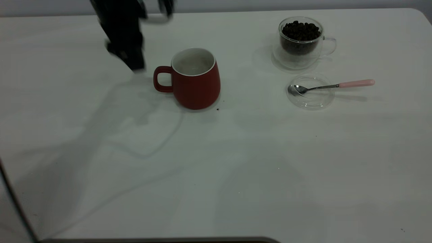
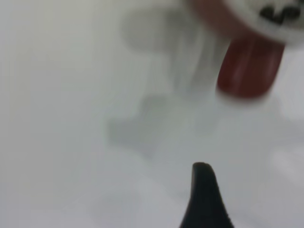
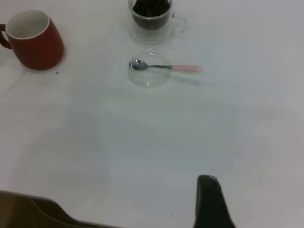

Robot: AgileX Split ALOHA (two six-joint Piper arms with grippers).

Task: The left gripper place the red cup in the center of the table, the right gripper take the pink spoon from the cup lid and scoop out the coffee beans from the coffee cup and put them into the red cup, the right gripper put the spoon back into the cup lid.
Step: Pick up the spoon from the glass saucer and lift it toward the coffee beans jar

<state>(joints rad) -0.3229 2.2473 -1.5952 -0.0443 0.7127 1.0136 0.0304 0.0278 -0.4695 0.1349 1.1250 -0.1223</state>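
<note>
bare white bench (image 1: 216, 175) fills my exterior view up close, with only soft shadows and a few dark specks on it. farther back, near the middle, the red cup (image 1: 195, 79) stands upright with its handle turned toward the left arm and its white inside holding a few coffee beans. the left gripper (image 1: 126, 50) hangs just beside that handle, apart from the cup, a blurred black block; i cannot tell how its fingers stand, and it has hold of nothing i can see. my left wrist view shows one dark fingertip (image 2: 205, 199) over the bench and a smeared piece of the red cup beyond it. off to the right-arm side, the glass cup (image 1: 301, 42) sits upright, loaded with coffee beans (image 1: 301, 31), handle pointing away from the red cup. just in front of it lies the clear lid (image 1: 310, 91), flat on the bench, and the pink spoon (image 1: 332, 86) rests across it, bowl inside the lid, pink handle sticking out past the rim. the right gripper shows only as one dark finger (image 3: 212, 202) in its wrist view, well apart from everything; its opening i cannot tell.
</note>
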